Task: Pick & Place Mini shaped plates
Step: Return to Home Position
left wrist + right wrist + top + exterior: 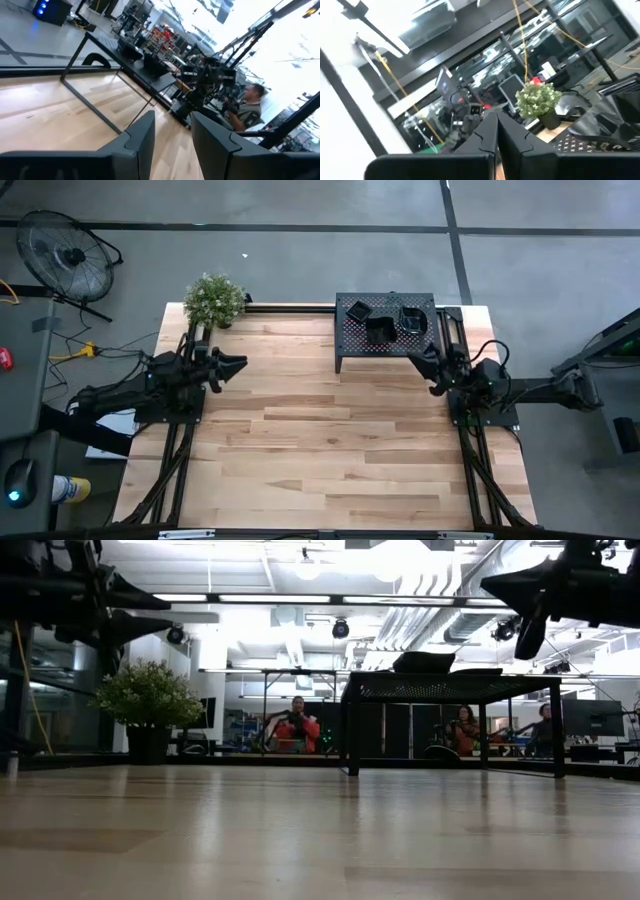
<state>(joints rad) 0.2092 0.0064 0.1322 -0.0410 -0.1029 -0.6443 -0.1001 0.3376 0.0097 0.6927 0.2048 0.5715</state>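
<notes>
Several mini plates point(381, 330) sat in small stacks on top of the perforated rack point(350, 340) at the table's point(330, 470) far edge, none left on the wood. Right gripper point(418, 360) hung raised, just beside the rack's near right corner, fingers pressed together, empty. Left gripper point(238, 366) hovered over the left side, fingers apart, empty, potted plant point(215, 300) near it at the far corner. Job looked done, only the homing left. To do that well the right arm should probably draw straight back from the rack rim before folding, so the wrist doesn't clip the corner or leg. Near half of the table lay open, plenty of room on both sides
</notes>
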